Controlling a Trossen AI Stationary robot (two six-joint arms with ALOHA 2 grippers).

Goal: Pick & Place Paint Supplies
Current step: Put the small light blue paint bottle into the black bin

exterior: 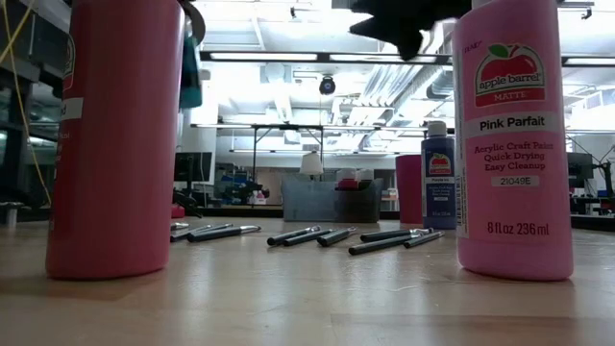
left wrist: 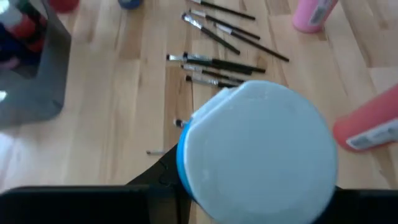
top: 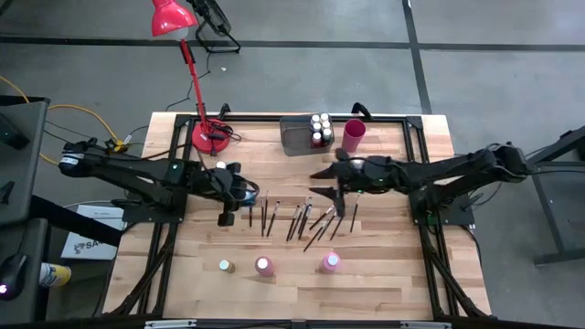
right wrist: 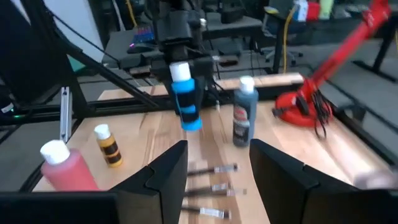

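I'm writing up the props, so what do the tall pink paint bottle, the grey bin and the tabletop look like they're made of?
Tall pink paint bottle: seems smooth matte plastic, going by its even opaque wall and printed paper label. Grey rectangular bin: likely semi-translucent plastic, since it looks smoky with bottles showing inside. Tabletop: light wood planks with visible grain and seams, probably sealed, framed in black metal.

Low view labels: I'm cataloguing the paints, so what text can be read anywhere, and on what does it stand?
All on the pink bottle at the right of the low view:
"apple barrel"
"MATTE"
"Pink Parfait"
"Acrylic Craft Paint"
"Quick Drying"
"Easy Cleanup"
"21049E"
"8 fl oz 236 ml"
Blue bottle behind it: label too small to read.
Pink bottle at the left: label turned away, unreadable.
Other views: nothing legible.
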